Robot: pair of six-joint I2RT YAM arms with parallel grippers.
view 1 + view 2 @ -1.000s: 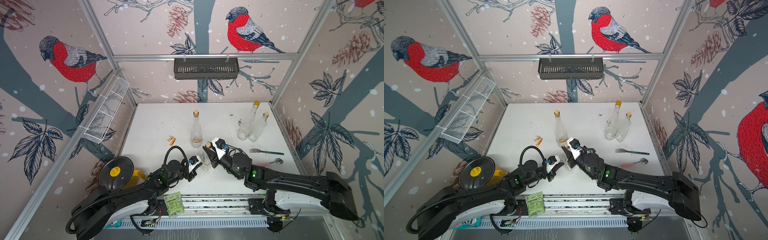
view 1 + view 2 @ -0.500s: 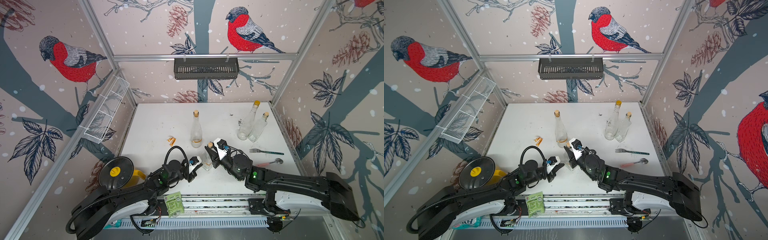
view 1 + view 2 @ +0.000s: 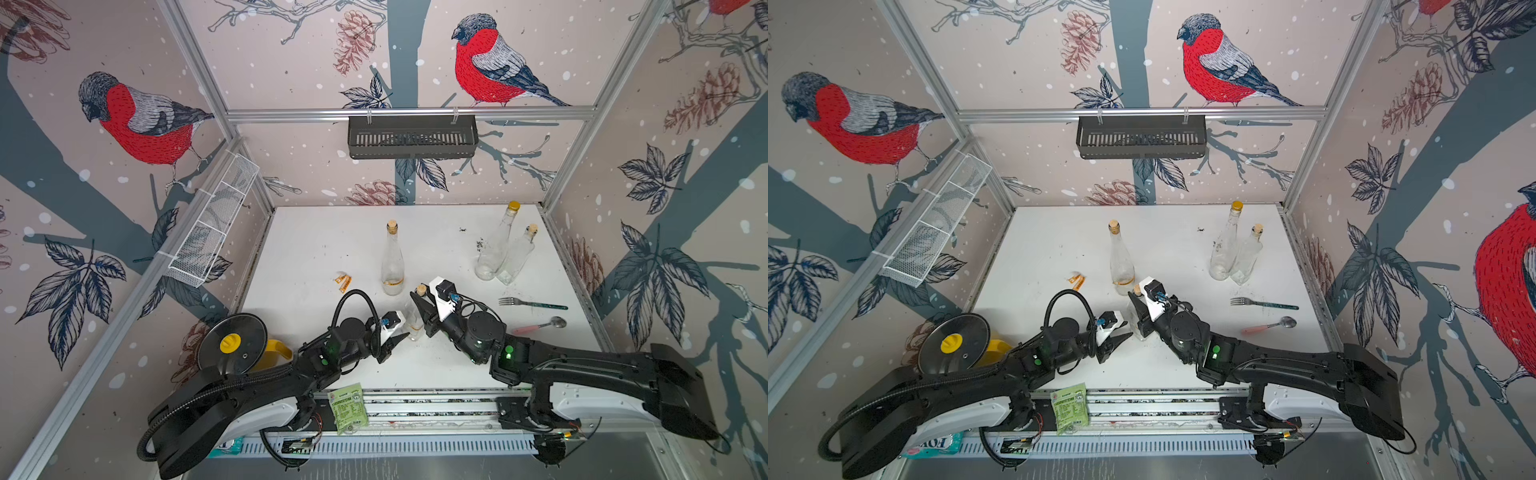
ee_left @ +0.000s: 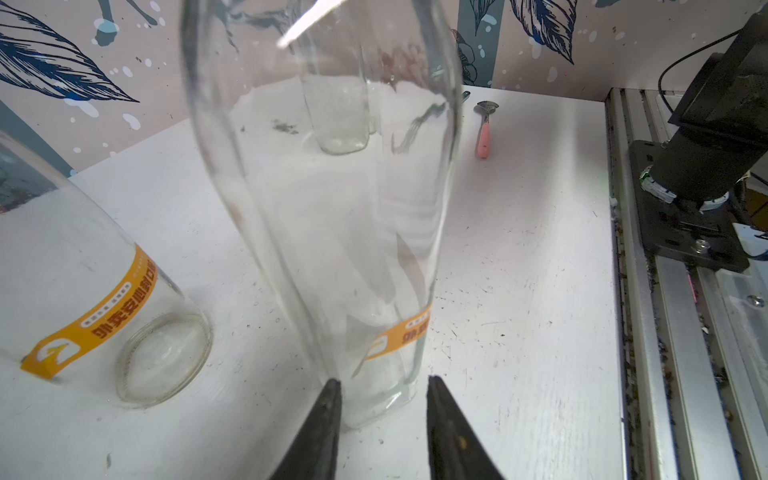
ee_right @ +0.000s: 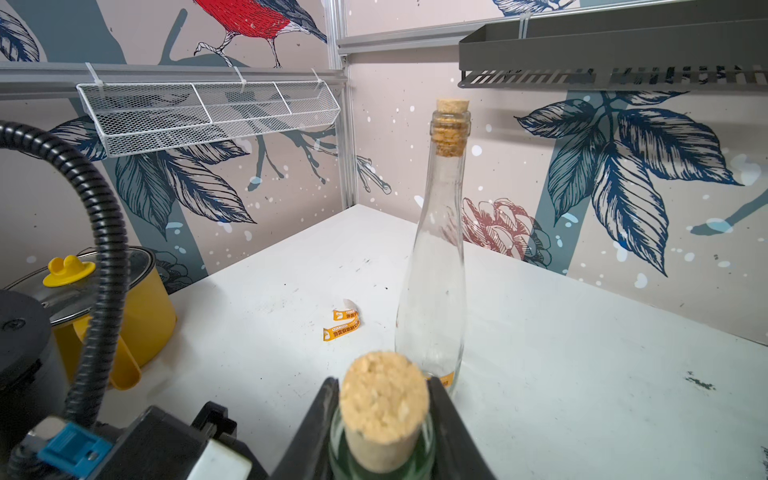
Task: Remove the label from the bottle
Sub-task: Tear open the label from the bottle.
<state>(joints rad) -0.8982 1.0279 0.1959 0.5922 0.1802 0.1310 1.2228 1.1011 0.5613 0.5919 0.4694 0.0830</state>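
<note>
A clear glass bottle with a cork stands near the table's front middle. My right gripper is shut on its neck just under the cork. An orange label wraps the far side of the bottle's base. My left gripper is open, its tips just short of the bottle, well above the table. In both top views it sits left of the bottle.
Another corked bottle with an orange label band stands just behind. Loose orange label strips lie to its left. Two clear bottles stand back right, with a fork and spoon nearer. A yellow lidded pot is front left.
My left gripper, shut near the bottle before, has opened. The right gripper keeps its hold on the bottle neck, hardly moved.
</note>
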